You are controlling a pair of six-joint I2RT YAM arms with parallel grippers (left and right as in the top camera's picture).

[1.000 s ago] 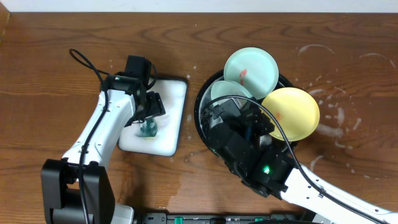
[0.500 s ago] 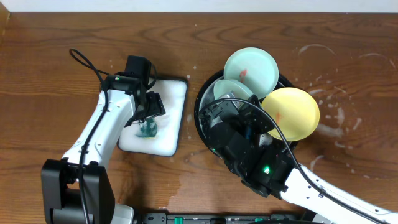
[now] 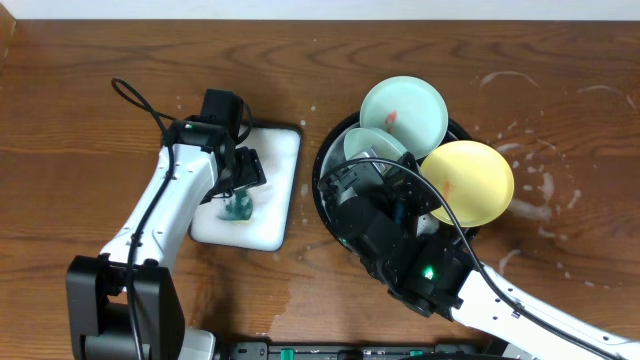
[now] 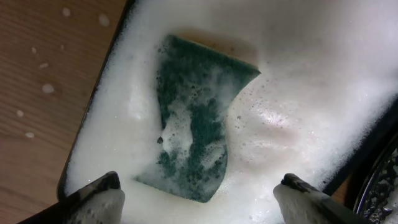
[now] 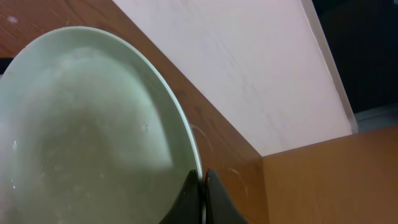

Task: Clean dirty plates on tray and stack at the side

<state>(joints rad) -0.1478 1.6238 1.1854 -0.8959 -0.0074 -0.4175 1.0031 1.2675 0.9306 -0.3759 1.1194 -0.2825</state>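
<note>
Right wrist view is showing the right pincer (image 5: 202, 186) clamping the wet rim of a mint-green plate (image 5: 93, 137) above the tray (image 3: 322, 190), where it could be slipping free, while the left pincer (image 4: 199, 193) is hanging wide open.

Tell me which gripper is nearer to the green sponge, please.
Left. The left gripper hangs open over the sponge in the white foamy tray. The right gripper is away at the black tray, shut on the rim of a mint-green plate.
</note>
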